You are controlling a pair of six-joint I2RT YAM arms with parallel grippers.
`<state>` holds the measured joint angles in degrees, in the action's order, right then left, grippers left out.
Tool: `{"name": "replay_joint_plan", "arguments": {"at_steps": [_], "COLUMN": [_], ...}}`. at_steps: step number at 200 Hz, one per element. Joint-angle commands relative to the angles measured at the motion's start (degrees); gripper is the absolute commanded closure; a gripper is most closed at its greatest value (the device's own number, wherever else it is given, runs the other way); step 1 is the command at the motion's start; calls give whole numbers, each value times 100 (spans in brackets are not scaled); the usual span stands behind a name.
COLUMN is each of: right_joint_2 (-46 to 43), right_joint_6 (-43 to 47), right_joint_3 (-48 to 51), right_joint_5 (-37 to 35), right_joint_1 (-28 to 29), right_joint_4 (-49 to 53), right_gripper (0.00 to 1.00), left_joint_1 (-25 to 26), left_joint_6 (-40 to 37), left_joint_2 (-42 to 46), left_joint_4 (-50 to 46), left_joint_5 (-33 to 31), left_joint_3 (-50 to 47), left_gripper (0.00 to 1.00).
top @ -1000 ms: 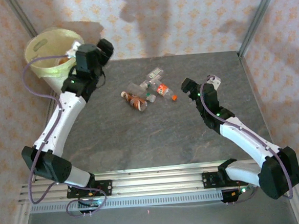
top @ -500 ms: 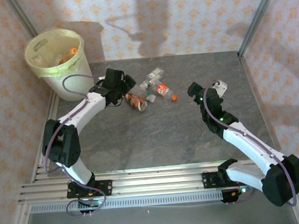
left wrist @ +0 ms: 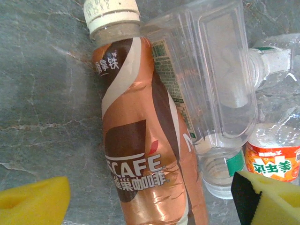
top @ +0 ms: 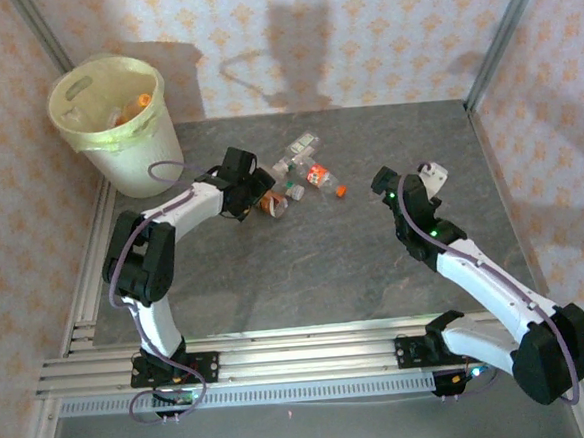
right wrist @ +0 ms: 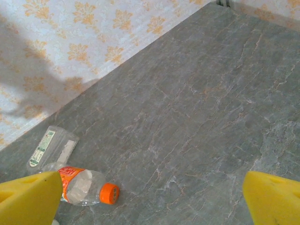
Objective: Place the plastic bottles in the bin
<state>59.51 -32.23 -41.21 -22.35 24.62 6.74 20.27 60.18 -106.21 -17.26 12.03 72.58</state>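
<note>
The cream bin [top: 132, 150] with its pale yellow bag stands at the far left corner and holds several bottles. A small cluster of bottles lies mid-table. My left gripper [top: 253, 189] [left wrist: 152, 206] is open low over a brown coffee bottle [top: 274, 205] [left wrist: 140, 154] with a white cap, one yellow pad [left wrist: 33, 201] on each side of it. Beside that bottle lie a clear square bottle [left wrist: 220, 84] [top: 295, 154] and an orange-labelled bottle [left wrist: 274, 161] [top: 319, 176] [right wrist: 82, 185] with an orange cap. My right gripper [top: 385, 182] [right wrist: 152, 206] is open over bare table right of the cluster.
The grey stone-patterned table [top: 355, 265] is walled by orange-patterned panels at the back and sides. A metal post [top: 500, 34] rises at the far right corner. The rail [top: 301, 354] with both arm bases runs along the near edge.
My left arm has swung from over the bin down to the bottle cluster and now straddles the brown bottle. The right arm has shifted only slightly.
</note>
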Motion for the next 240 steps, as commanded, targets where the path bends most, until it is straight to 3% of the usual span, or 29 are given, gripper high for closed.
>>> {"name": "replay_joint_plan", "arguments": {"at_steps": [1, 80, 134, 160, 211, 240], "right_joint_2": [-115, -244, -268, -260, -241, -73], "right_joint_6": [-91, -168, -227, -180, 1240, 1572], "right_joint_3": [49, 116, 174, 235, 228, 141], "right_joint_5": [-199, -234, -274, -171, 1675, 2532], "right_joint_1": [-29, -28, -30, -32, -24, -15], "right_joint_4": [155, 268, 238, 71, -765, -1152], "right_gripper": [2, 2, 2, 2, 3, 2], "left_joint_1": [38, 91, 96, 107, 104, 107], "left_joint_6": [-8, -97, -395, -618, -1170, -1660], "left_joint_2": [-229, -634, -582, -356, 734, 1247], "left_joint_4": [98, 162, -26, -261, -557, -933], "left_joint_5": [132, 56, -156, -573, -1560, -2108], "left_joint_3": [4, -25, -42, -45, -134, 208], "left_gripper": [12, 21, 35, 36, 40, 42]}}
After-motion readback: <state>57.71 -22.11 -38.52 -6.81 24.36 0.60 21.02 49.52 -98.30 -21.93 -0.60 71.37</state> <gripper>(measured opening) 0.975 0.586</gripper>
